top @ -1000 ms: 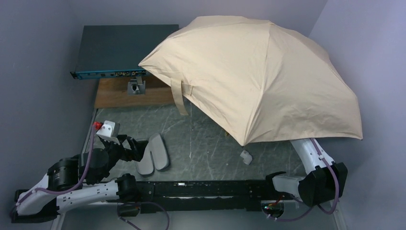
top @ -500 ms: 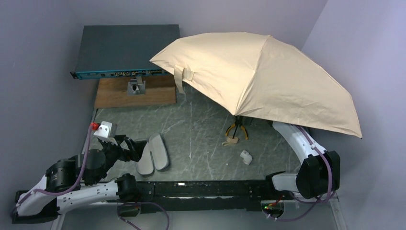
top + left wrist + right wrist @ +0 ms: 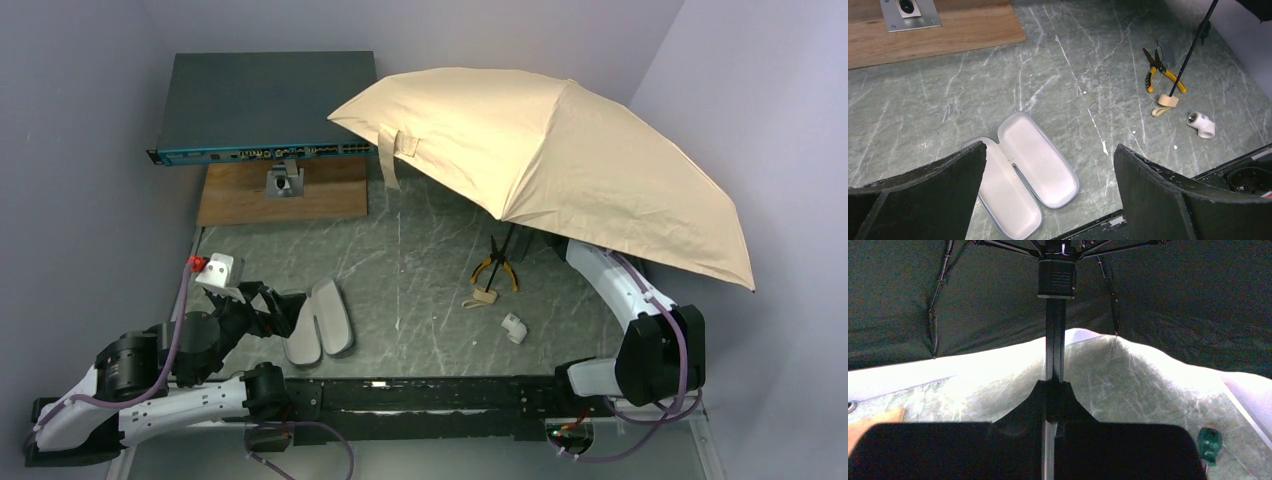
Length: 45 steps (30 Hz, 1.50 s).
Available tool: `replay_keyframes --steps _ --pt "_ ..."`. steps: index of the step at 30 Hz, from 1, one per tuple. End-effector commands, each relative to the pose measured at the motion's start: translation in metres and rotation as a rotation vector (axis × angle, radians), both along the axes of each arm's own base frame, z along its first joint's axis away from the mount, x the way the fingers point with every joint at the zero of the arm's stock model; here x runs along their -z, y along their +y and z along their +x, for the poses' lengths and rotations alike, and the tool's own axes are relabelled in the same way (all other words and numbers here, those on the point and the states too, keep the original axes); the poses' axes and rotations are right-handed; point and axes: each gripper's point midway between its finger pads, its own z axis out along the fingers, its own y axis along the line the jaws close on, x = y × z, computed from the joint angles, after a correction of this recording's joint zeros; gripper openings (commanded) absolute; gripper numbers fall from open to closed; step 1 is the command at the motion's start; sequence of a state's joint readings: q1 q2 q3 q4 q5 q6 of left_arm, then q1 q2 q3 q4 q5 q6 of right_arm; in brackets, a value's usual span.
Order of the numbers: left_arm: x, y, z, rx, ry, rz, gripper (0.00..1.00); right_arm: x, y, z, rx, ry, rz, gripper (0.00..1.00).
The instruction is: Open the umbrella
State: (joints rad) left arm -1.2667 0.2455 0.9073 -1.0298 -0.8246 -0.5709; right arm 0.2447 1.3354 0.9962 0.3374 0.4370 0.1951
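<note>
The umbrella (image 3: 560,170) is open, its cream-beige canopy spread over the right half of the table with the strap tab (image 3: 390,155) hanging at its left edge. Its black shaft (image 3: 507,250) slants down to the tan handle (image 3: 486,296), which rests on the table. In the right wrist view my right gripper (image 3: 1055,400) is shut on the shaft (image 3: 1054,345) below the runner (image 3: 1057,280), under the black underside (image 3: 973,300). The canopy hides this gripper in the top view. My left gripper (image 3: 1050,147) is open and empty above the lavender-grey case (image 3: 1023,175).
Yellow-handled pliers (image 3: 497,268) and a white pipe elbow (image 3: 514,327) lie near the handle. A dark network switch (image 3: 260,105) and a wooden board (image 3: 280,195) sit at the back left. The walls stand close on the right and behind the canopy.
The right arm has lowered and tilted the umbrella. The canopy's near edge shifted back, uncovering the shaft, handle and pliers. The left arm has barely moved.
</note>
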Motion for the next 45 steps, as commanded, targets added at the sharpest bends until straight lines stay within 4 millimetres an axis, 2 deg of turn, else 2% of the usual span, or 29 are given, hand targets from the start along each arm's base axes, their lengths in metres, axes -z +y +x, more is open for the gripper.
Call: replay_keyframes --steps 1,6,11,15,19,21,25,28,30,31,34,38,45 --pt "-0.001 0.0 -0.001 0.002 0.0 -0.017 0.99 0.027 -0.019 -0.003 0.07 0.095 -0.036 0.04" --pt "-0.001 0.0 -0.001 0.001 0.002 -0.014 0.99 0.023 -0.015 -0.007 0.045 0.097 -0.016 0.03" --pt "-0.002 0.002 0.0 -0.011 0.0 -0.022 0.99 0.034 -0.02 -0.007 0.097 0.178 0.014 0.0" --pt "-0.003 0.016 0.007 -0.105 -0.01 -0.045 0.99 0.037 -0.012 -0.011 0.038 0.184 0.01 0.0" --pt "-0.008 0.036 0.014 -0.232 -0.017 -0.044 0.99 0.038 -0.015 -0.015 0.057 0.172 0.029 0.0" --pt "-0.011 0.04 0.018 -0.275 -0.037 -0.015 0.99 0.039 -0.016 -0.016 0.061 0.172 0.027 0.0" --pt "-0.032 0.044 0.033 -0.377 -0.147 0.09 0.99 0.037 -0.014 -0.016 0.055 0.167 0.038 0.0" --pt "-0.052 0.044 0.046 -0.45 -0.275 0.285 1.0 0.037 -0.011 -0.015 0.039 0.166 0.046 0.0" --pt "-0.077 0.026 0.053 -0.379 -0.41 0.341 0.99 0.038 -0.01 -0.015 0.032 0.168 0.048 0.0" --pt "-0.081 0.018 0.054 -0.34 -0.452 0.309 0.99 0.038 -0.01 -0.016 0.031 0.17 0.05 0.0" --pt "-0.076 0.005 0.053 -0.252 -0.531 0.296 0.99 0.039 -0.01 -0.016 0.03 0.169 0.051 0.0" --pt "-0.06 0.018 0.055 -0.35 -0.53 0.31 0.99 0.035 -0.01 -0.017 0.03 0.166 0.051 0.0" --pt "-0.053 0.011 0.059 -0.33 -0.492 0.374 0.99 0.032 -0.009 -0.018 0.024 0.16 0.052 0.0"
